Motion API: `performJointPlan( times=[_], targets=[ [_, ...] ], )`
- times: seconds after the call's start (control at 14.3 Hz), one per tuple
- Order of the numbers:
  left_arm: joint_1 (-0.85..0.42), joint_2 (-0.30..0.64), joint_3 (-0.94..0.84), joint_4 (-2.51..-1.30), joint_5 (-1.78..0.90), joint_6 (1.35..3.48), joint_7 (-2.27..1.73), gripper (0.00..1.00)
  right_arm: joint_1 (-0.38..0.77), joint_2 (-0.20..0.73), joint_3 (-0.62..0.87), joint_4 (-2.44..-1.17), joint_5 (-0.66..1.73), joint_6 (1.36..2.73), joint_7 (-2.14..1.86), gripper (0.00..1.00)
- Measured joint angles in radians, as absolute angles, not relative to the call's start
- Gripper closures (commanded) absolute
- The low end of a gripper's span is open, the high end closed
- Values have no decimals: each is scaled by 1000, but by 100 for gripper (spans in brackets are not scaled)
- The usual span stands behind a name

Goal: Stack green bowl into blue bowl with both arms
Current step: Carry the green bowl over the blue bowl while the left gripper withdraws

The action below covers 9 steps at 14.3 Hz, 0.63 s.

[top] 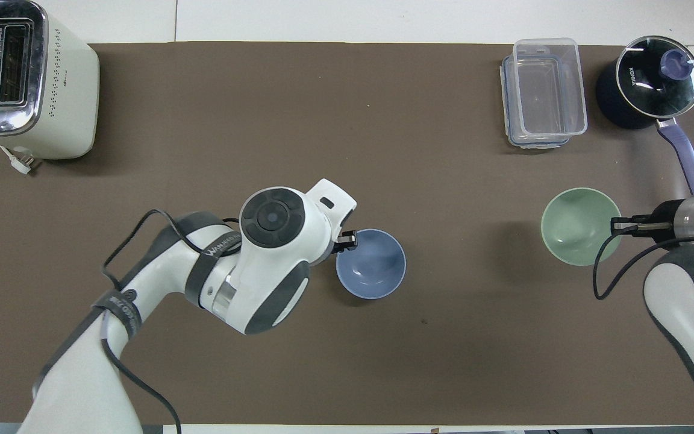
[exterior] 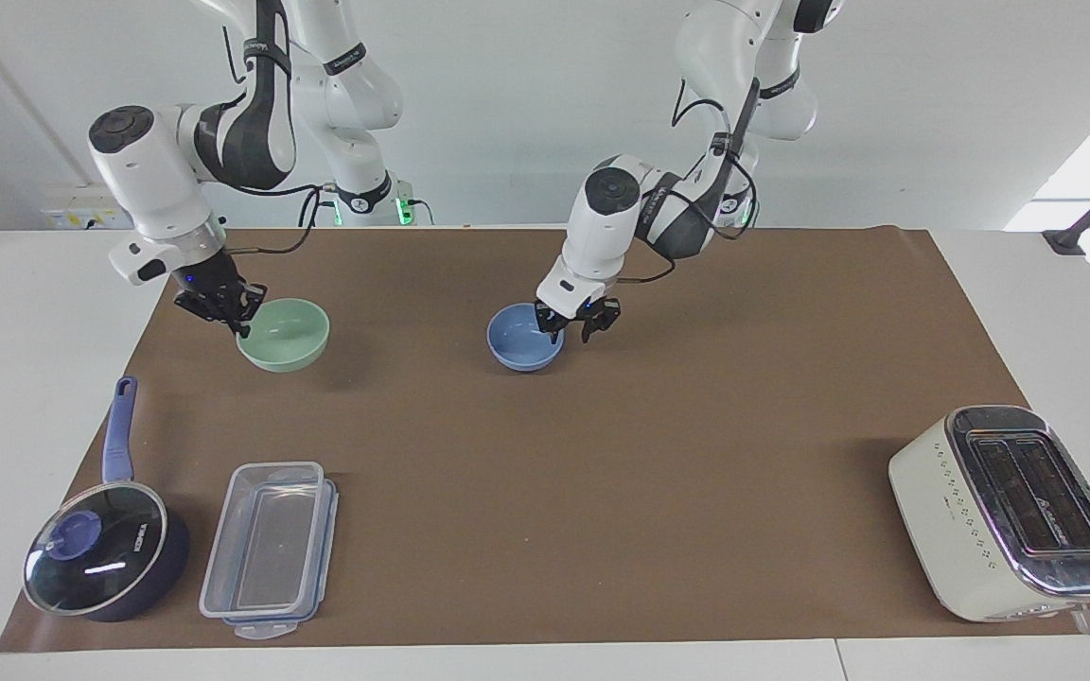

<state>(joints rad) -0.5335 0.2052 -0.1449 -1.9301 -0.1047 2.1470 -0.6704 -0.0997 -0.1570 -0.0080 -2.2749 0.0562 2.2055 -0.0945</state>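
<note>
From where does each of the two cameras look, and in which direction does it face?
Facing view: high across the table, looking at the robots; both arms show from the top, the left gripper at the blue bowl, the right gripper holding the green bowl.
Overhead view: high above the robots' end, looking steeply down and forward; both arms enter from the bottom.
Shared: both bowls, toaster, saucepan and clear box, half a turn apart.

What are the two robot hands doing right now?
Left gripper: open, at the small round light-blue bowl's rim.
Right gripper: shut on the small round pale-green bowl's rim.
</note>
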Motion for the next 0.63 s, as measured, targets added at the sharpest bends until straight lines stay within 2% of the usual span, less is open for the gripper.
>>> performJointPlan(
  times=[0.35, 0.63],
  targets=[
    [-271, 133, -129, -1739, -104, 1823, -477, 0, 166, -153, -2, -2274, 98, 2258, 259, 100],
    [-52, 125, -121, -1674, -64, 1689, -176, 0, 391, -118, 2, -2274, 99, 2338, 515, 100]
  ],
)
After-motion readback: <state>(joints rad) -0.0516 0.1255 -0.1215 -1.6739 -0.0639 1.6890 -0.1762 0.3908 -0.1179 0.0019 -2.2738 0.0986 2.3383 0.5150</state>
